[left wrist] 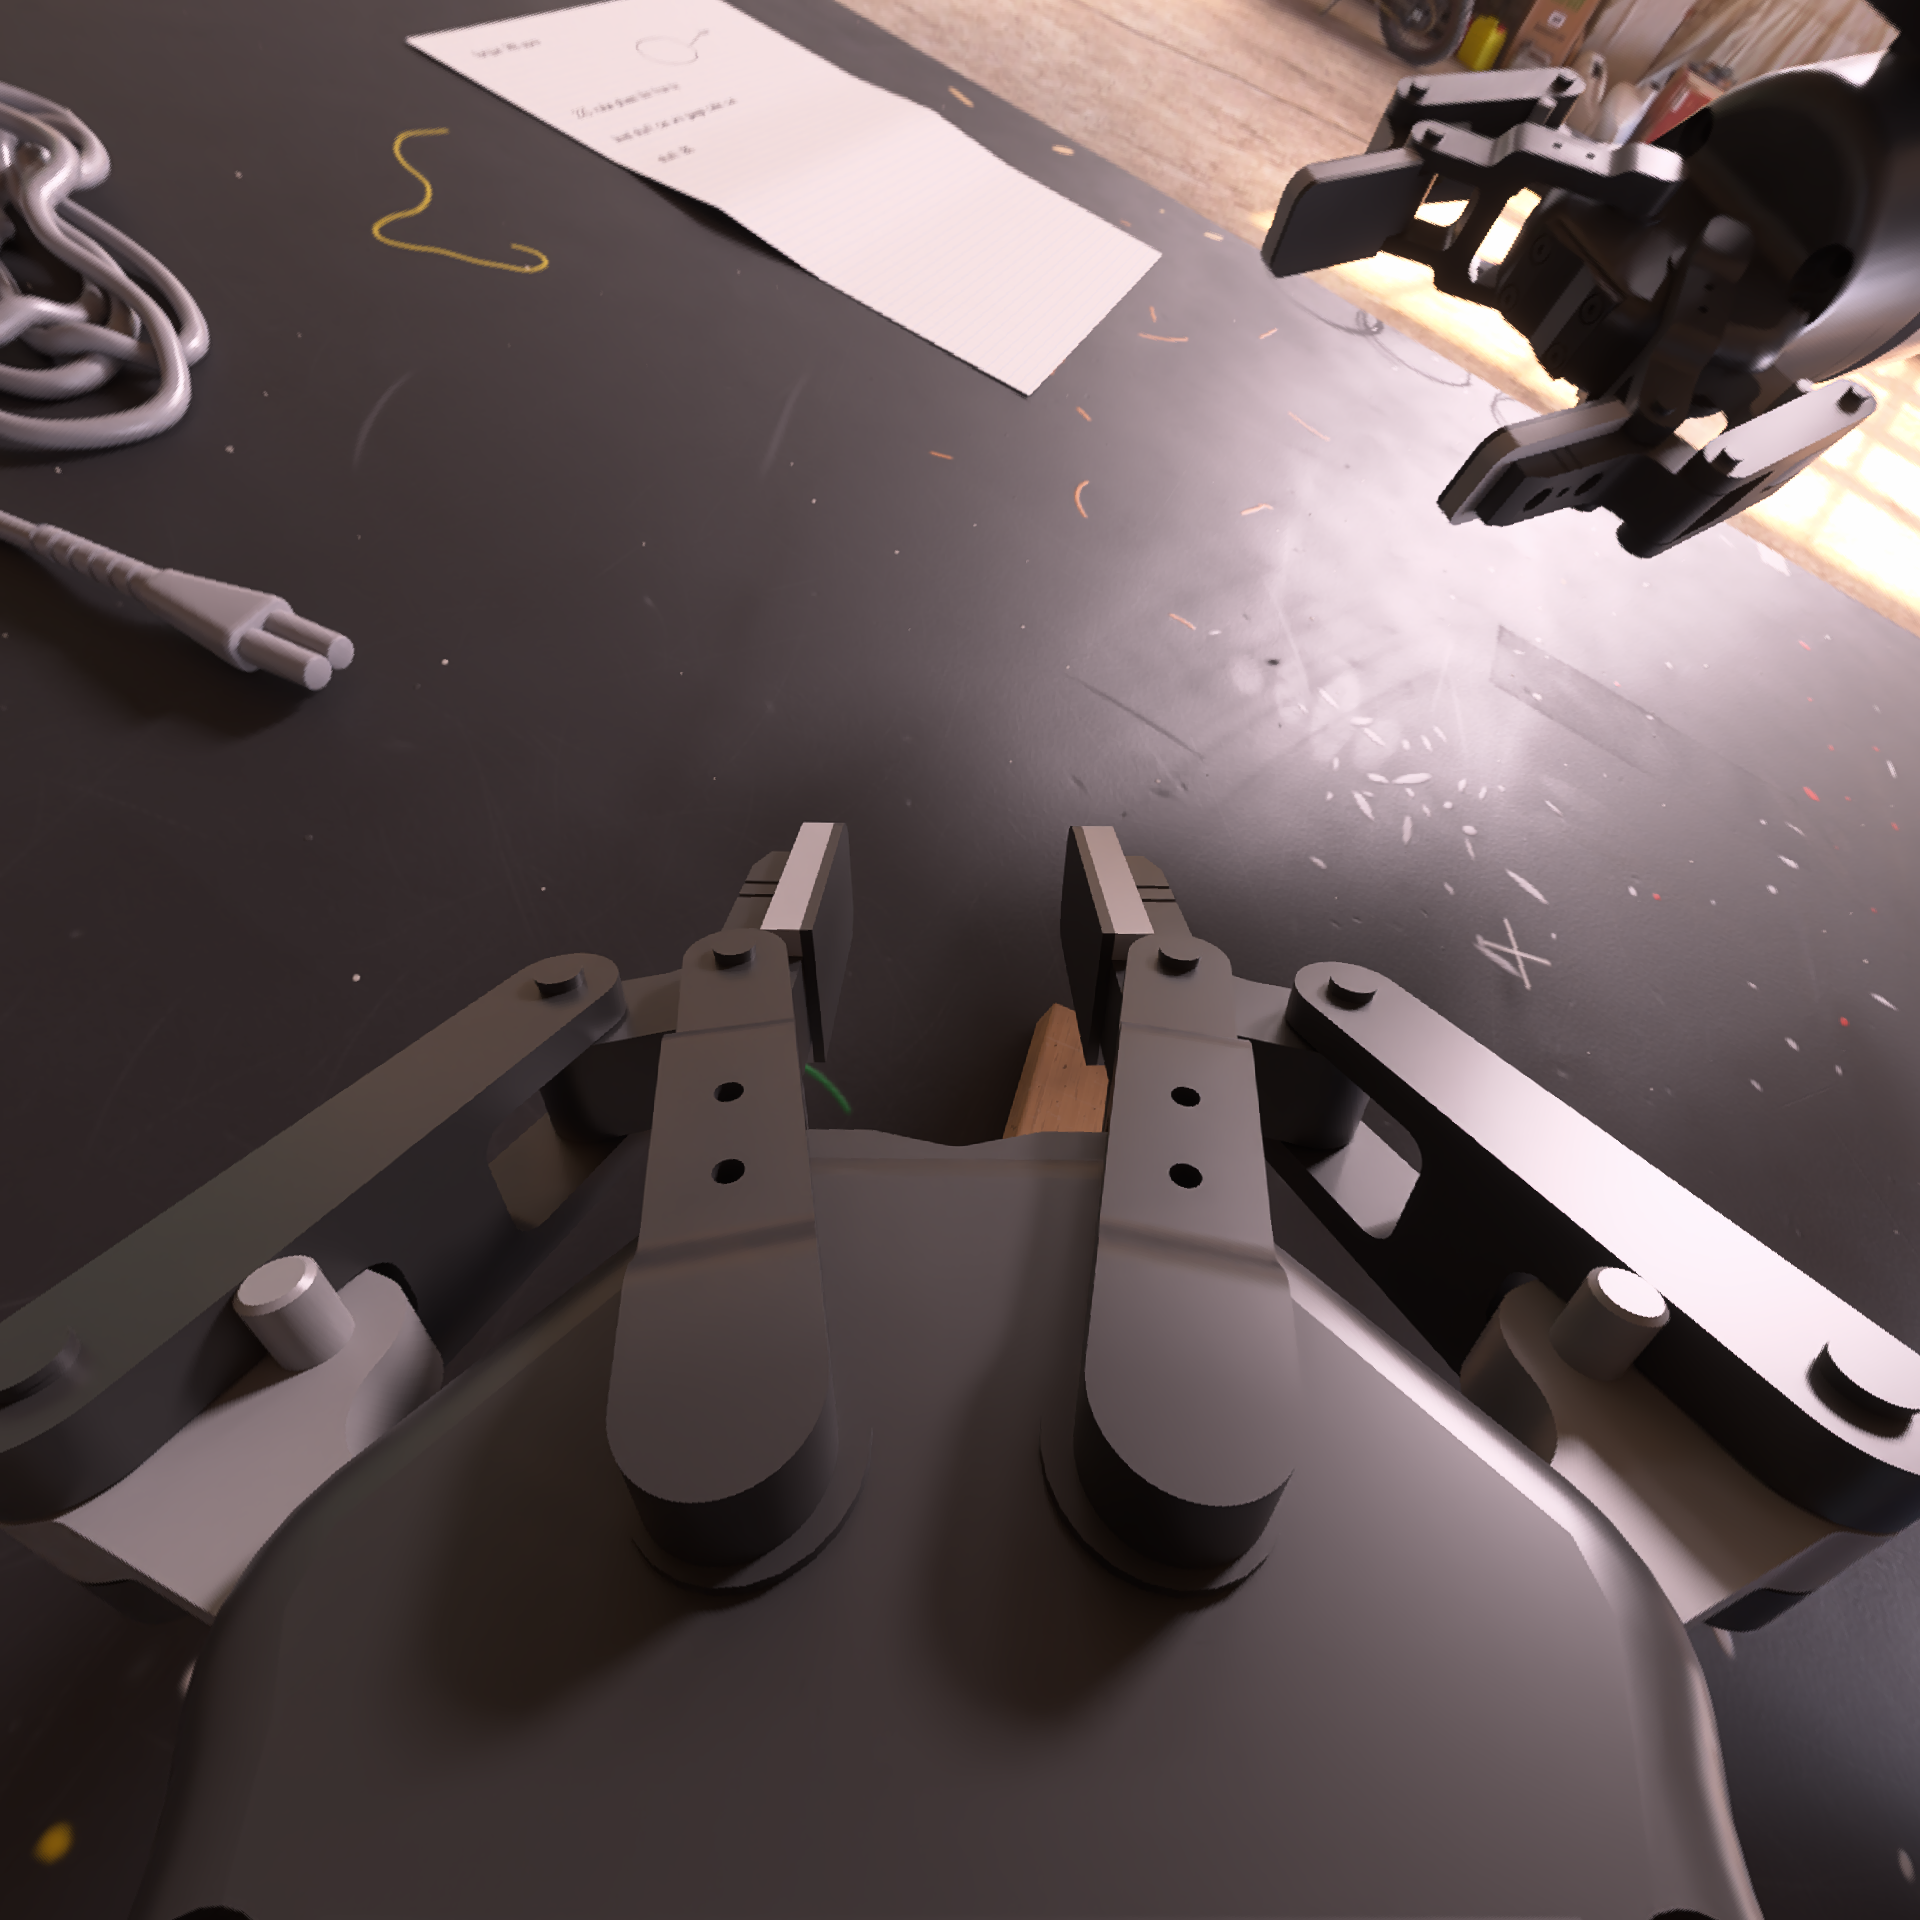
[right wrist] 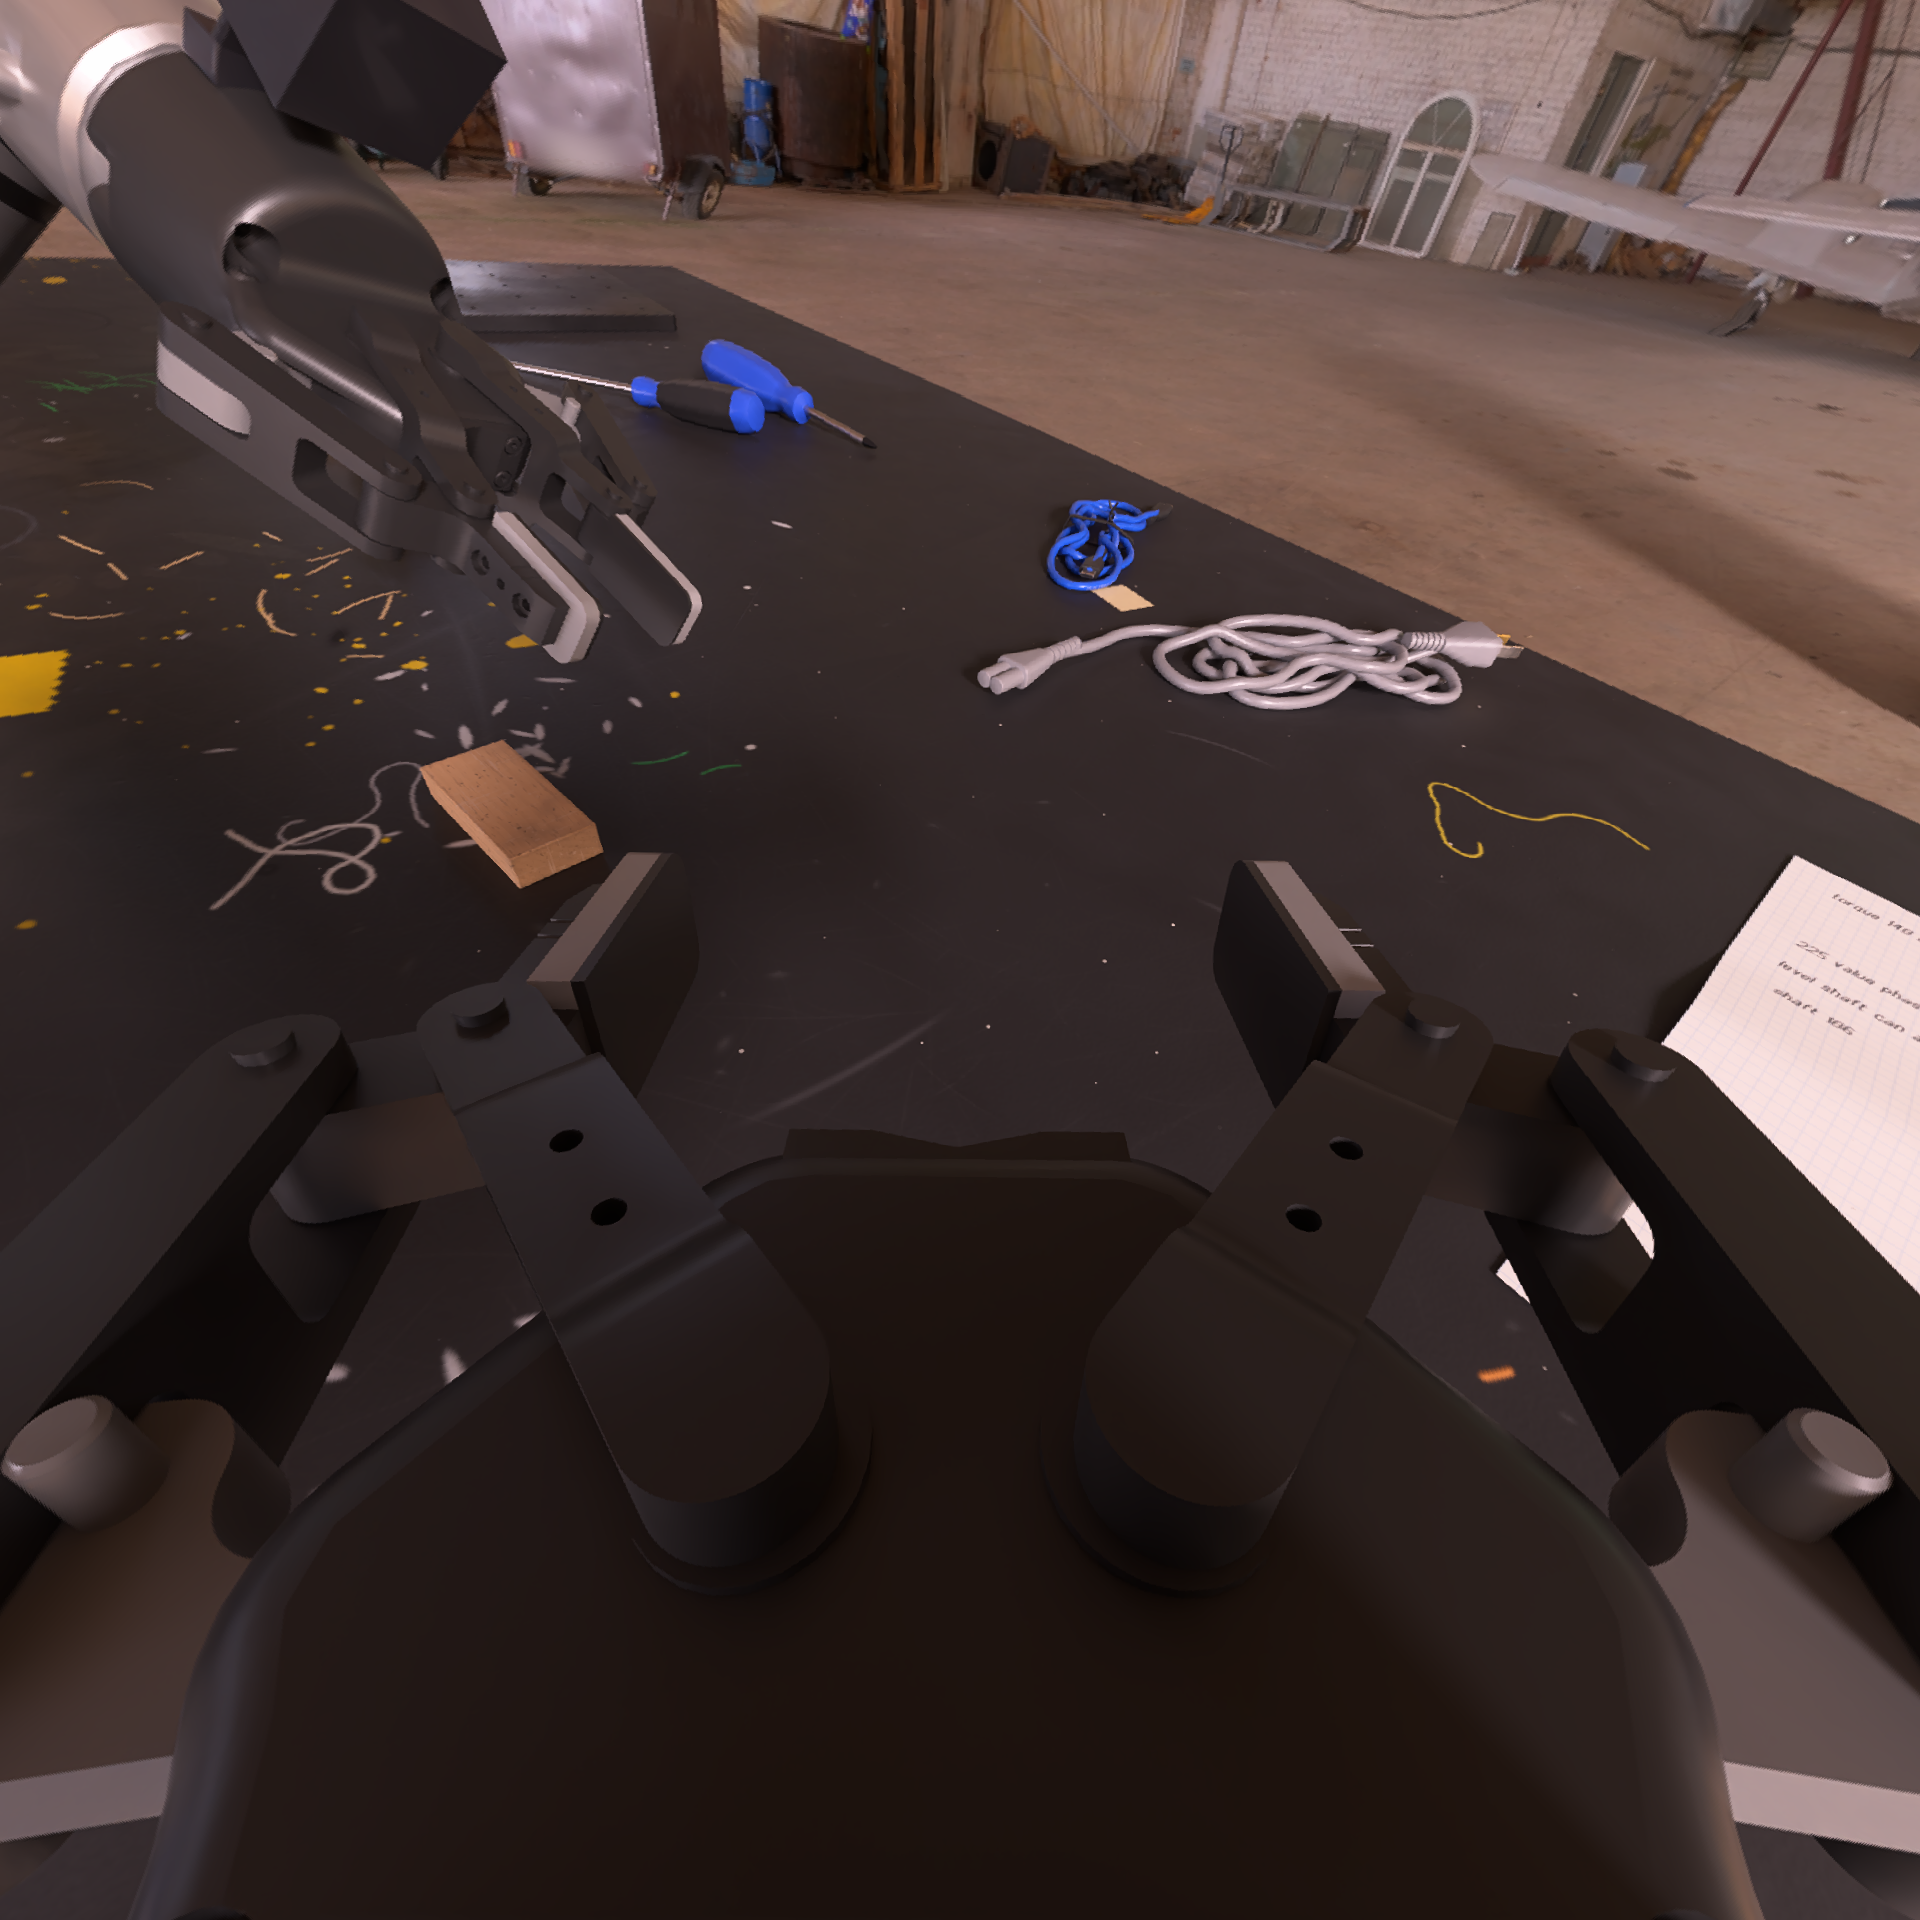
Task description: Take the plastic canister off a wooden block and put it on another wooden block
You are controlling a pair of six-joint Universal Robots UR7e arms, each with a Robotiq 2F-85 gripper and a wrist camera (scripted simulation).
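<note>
No plastic canister shows in either view. One flat wooden block (right wrist: 509,810) lies on the black table, with nothing on it. My left gripper (left wrist: 956,883) hovers just above and past it, jaws partly open with nothing between them. A corner of the block (left wrist: 1055,1091) shows under its right finger. In the right wrist view the left gripper (right wrist: 629,623) hangs above and behind the block. My right gripper (right wrist: 956,904) is wide open and empty, to the right of the block. It also shows in the left wrist view (left wrist: 1361,364), raised over the table's far edge.
A coiled grey power cable (right wrist: 1299,665) and a blue cable (right wrist: 1091,545) lie far right, with a small tan flat piece (right wrist: 1122,597) beside them. Two blue screwdrivers (right wrist: 748,390) and a dark plate (right wrist: 561,296) lie at the back. A white paper sheet (right wrist: 1829,997) lies at the right edge.
</note>
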